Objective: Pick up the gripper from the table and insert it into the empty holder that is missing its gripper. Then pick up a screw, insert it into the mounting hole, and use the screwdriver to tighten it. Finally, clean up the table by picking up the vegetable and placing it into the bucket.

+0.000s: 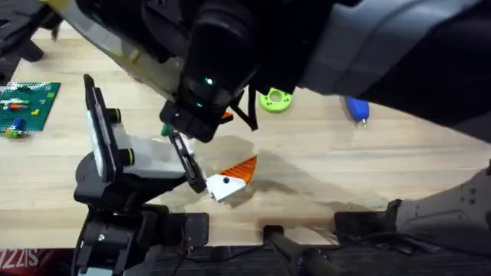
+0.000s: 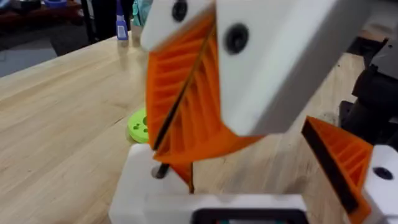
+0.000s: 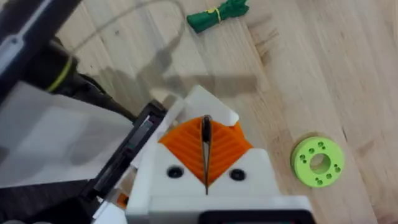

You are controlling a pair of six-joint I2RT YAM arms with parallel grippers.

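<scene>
The right gripper [image 3: 205, 127] hangs low over the middle of the table, tipped down at the left gripper [image 2: 249, 168]. Its two orange pads [image 2: 180, 93] are pressed together, with just a thin dark line between them. It is hard to tell if they pinch something small in that line.

The left gripper lies low and level, and its two fingers are apart. One finger has an orange end. The other is the white holder [image 2: 140, 186] with its orange piece in it. It seems to be kept flat so the other arm can work on it from above.

A small orange tip [image 2: 183, 176] pokes out right under the pressed pads and touches the holder. This is likely the orange piece already in its place, but how deep it sits is hidden. A dark round hole [image 2: 160, 171] in the holder is just beside it. The screw would go there, so the pads probably need to push straight down and not slip sideways.

The blue screwdriver [image 1: 357, 110] lies far to the right, waiting its turn. A green ring [image 1: 276, 100] lies between it and the grippers. The leafy green vegetable [image 3: 217, 14] lies on the bare wood apart from the grippers, not yet cleaned up.
</scene>
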